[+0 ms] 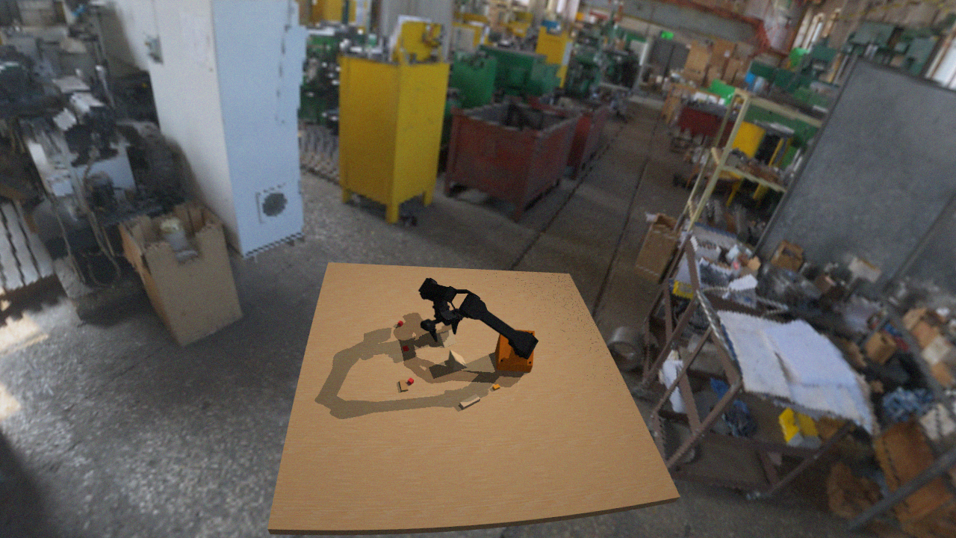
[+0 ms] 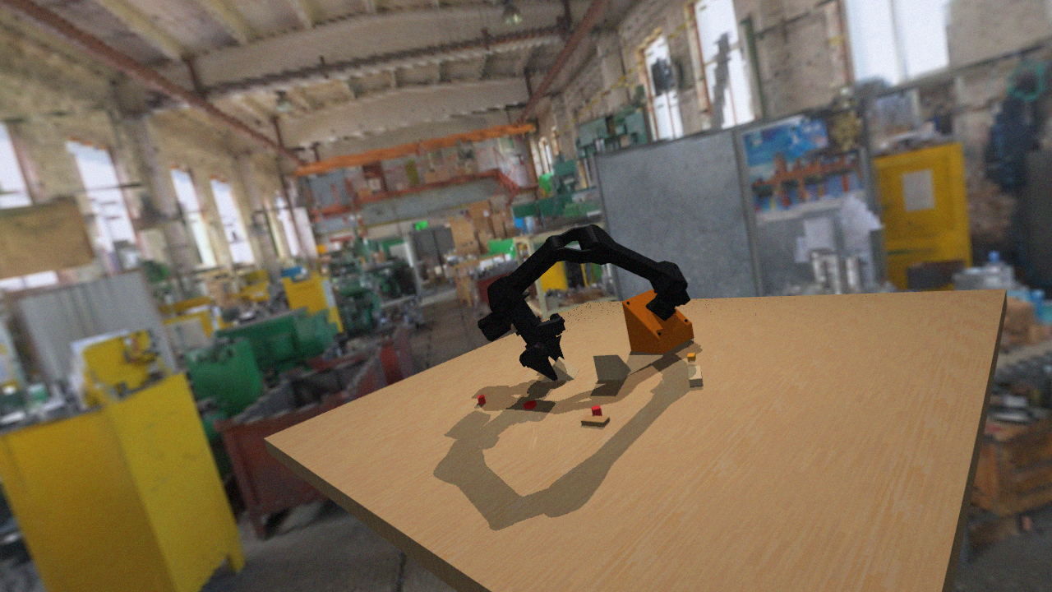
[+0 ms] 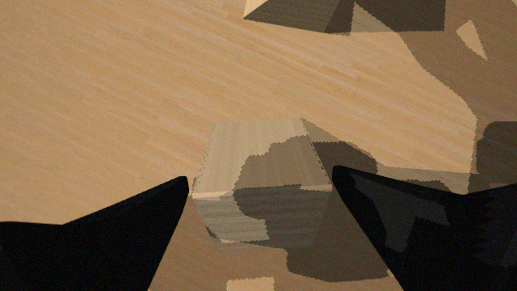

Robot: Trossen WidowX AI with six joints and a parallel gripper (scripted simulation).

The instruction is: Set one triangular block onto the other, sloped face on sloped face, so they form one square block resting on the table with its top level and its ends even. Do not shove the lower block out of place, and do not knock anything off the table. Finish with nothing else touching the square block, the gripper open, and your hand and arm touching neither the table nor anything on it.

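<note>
Matte black pincer spread wide and empty, its angular fingers flanking a pale wood-grained triangular block on the light wooden counter, ridge up, second wedge-shaped block lay nearby, apart, half in shadow.

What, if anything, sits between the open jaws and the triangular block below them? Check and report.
Nothing visible does. In the wrist view the triangular block lies on the table centred in the gap of the open gripper, jaws either side, untouched. The second block sits apart, farther off.
</note>
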